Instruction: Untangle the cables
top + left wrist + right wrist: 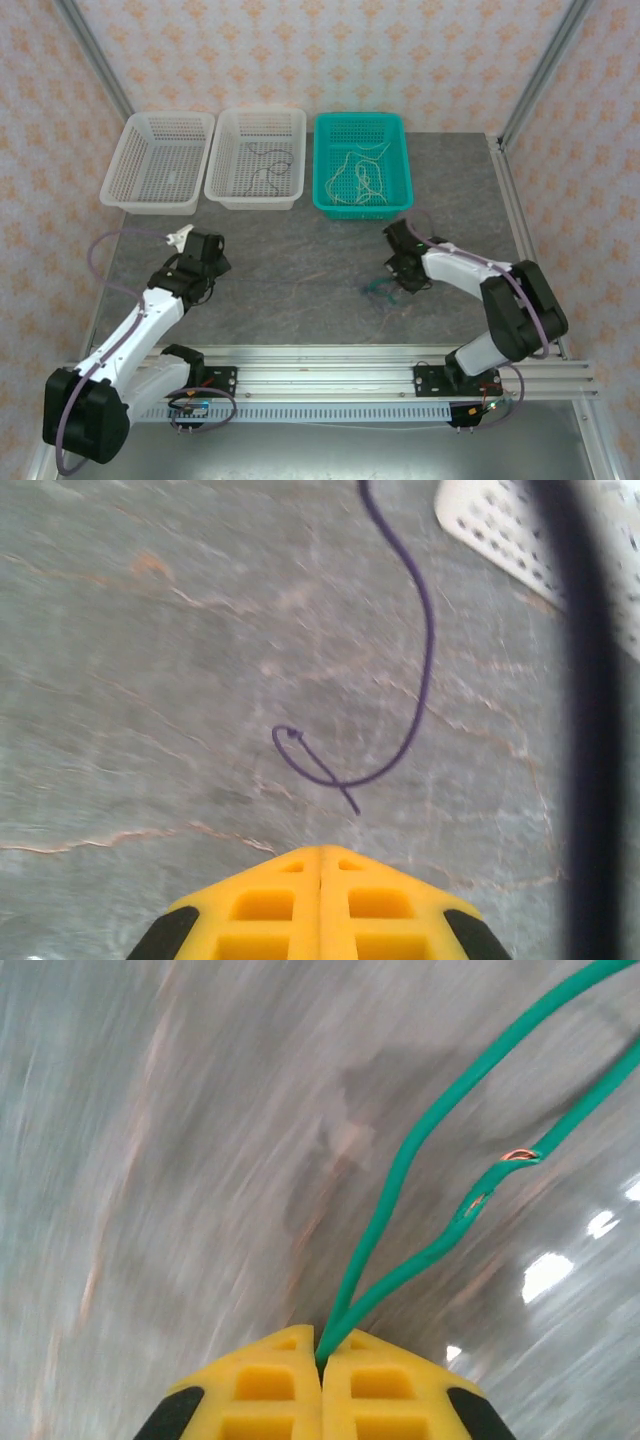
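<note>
Green cable (470, 1207) in R gripper (320, 1348)

Three baskets stand in a row along the far edge of the bench (300, 250): the left basket (150, 203), the middle basket (252, 199) with a few cables (268, 165) in it, and the right basket (362, 210) with more cables (360, 180) in it. My left pincer (180, 237) (321, 852) is before the left basket, a loose cable (425, 660) lying on the bench just ahead of it. My right pincer (395, 283) (321, 1345) is before the right basket, a second cable (420, 1160) clamped between its tips and running out ahead.
</note>
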Robot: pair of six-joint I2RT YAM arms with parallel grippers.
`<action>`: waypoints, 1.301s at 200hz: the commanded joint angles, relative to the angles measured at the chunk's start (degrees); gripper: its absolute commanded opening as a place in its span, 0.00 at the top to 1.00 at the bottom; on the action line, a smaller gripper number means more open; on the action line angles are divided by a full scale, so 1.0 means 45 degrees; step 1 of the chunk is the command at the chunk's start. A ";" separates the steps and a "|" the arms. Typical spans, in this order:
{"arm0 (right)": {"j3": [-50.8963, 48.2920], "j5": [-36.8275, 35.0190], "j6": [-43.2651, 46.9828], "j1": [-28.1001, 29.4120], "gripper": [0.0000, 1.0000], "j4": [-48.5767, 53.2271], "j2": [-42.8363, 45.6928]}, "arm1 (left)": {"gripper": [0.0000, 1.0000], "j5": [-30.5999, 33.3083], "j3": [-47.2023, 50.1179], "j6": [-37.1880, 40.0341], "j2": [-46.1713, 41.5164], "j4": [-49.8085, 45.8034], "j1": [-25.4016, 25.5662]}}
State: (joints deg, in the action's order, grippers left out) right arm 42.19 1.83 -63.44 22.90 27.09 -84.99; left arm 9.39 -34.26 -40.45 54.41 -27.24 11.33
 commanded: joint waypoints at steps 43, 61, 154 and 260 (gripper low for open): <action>-0.0334 -0.2665 0.1398 -0.4893 0.99 0.1531 0.2419 | 1.00 0.0665 -0.0277 0.0297 -0.0158 -0.1348 -0.2749; -0.0254 -0.2387 0.1785 -0.6240 0.99 0.1569 0.2744 | 1.00 0.0784 -0.0354 0.0352 -0.0156 -0.1586 -0.3214; -0.0373 0.1115 0.3349 -0.6094 1.00 0.0338 0.3384 | 1.00 -0.2954 0.0767 0.0876 0.0358 0.1573 -0.3195; -0.0054 0.3957 0.2582 -0.5078 1.00 0.0054 0.5472 | 0.31 -0.0839 0.0236 0.1376 -0.0502 0.0545 -0.1547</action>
State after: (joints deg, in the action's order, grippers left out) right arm 40.71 14.83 -49.71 -0.62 28.45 -62.06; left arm 1.63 -31.03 -36.07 58.57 -20.93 4.14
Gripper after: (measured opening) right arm 0.051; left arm 0.624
